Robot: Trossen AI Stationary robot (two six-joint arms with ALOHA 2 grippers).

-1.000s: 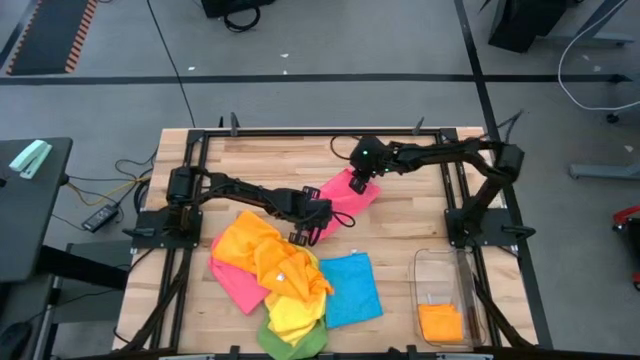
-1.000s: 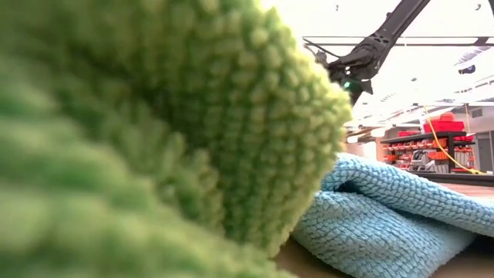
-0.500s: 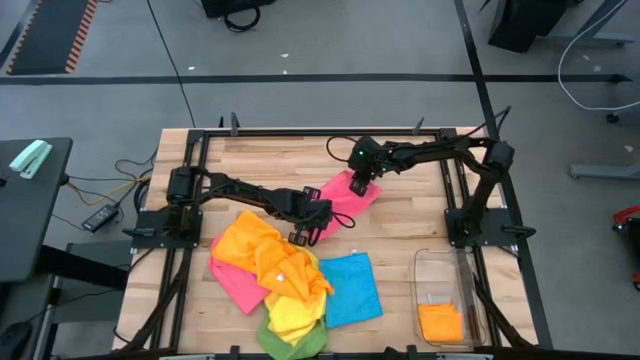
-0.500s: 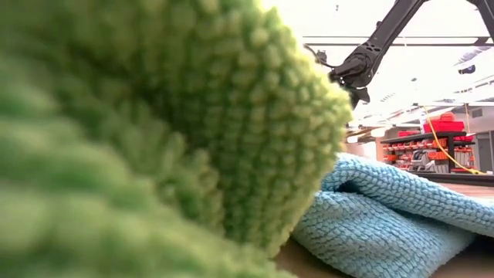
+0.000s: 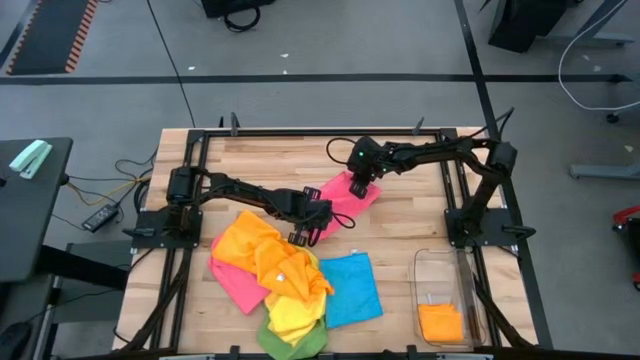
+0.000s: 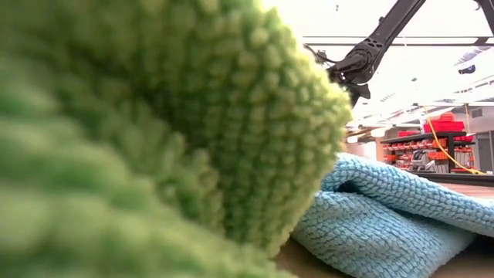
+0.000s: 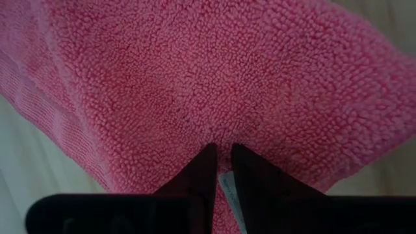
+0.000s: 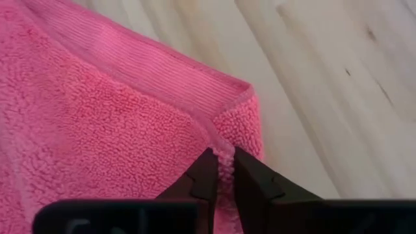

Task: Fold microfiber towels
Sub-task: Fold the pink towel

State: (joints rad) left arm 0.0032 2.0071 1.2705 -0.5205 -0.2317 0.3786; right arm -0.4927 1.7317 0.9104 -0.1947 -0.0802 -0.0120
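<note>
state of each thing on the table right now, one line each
pink towel: spread on the table, pinched by the right gripper
left gripper: slightly open at pink towel
right gripper: shut on pink towel, at a corner
pile of towels: crumpled, unfolded
blue towel: lying flat
clear bin: holds a folded orange towel

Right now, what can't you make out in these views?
- Low view: the green towel pressed against the lens hides most of the table, the left arm and the pink towel.
- High view: left gripper and right gripper too small to judge their grip.
- Pile: how many towels lie under the orange towel.
- Bin: folded orange contents unclear.
</note>
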